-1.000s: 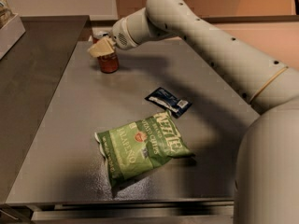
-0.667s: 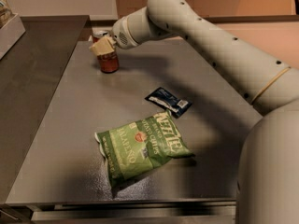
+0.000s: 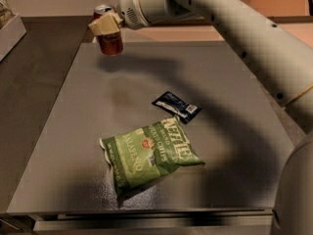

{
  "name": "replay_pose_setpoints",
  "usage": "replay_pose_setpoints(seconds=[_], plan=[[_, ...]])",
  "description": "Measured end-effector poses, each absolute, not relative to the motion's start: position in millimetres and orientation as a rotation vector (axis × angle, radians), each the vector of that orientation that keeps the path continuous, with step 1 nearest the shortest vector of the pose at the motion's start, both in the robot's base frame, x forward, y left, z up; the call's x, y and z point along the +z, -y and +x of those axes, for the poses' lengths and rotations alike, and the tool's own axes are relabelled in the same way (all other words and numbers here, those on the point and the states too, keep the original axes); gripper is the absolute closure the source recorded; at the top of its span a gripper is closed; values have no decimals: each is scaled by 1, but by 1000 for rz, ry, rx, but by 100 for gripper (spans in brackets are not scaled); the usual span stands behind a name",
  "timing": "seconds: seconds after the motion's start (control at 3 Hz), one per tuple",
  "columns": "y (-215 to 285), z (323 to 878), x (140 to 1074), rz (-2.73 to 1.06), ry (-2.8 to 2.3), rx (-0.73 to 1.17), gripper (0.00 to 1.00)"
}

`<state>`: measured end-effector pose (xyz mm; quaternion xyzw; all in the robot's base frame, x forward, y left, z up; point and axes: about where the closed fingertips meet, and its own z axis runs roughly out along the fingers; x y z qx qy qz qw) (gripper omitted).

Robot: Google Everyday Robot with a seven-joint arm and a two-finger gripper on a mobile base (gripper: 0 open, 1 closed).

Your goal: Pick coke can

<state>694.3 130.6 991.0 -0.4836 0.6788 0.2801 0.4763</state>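
The coke can is a small red can with a silver top, at the far left of the grey table. It hangs clear above the table, its shadow below it. My gripper is shut on the can's upper part, its beige fingers wrapped across the can. The white arm reaches in from the upper right.
A green jalapeño chip bag lies in the middle front of the table. A small dark blue packet lies just behind it. A pale box stands at the far left edge. My white base fills the right side.
The can was standing on the table with my gripper around it. Now the gripper has risen with the can, which is lifted off the surface.
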Motion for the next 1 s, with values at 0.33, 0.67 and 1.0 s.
replay_pose_setpoints(seconds=[0.33, 0.67, 1.0], plan=[[-119, 680, 1030, -1159, -1594, 695, 100], [-107, 663, 1071, -1152, -1526, 709, 100], [-107, 663, 1071, -1152, -1526, 709, 100]])
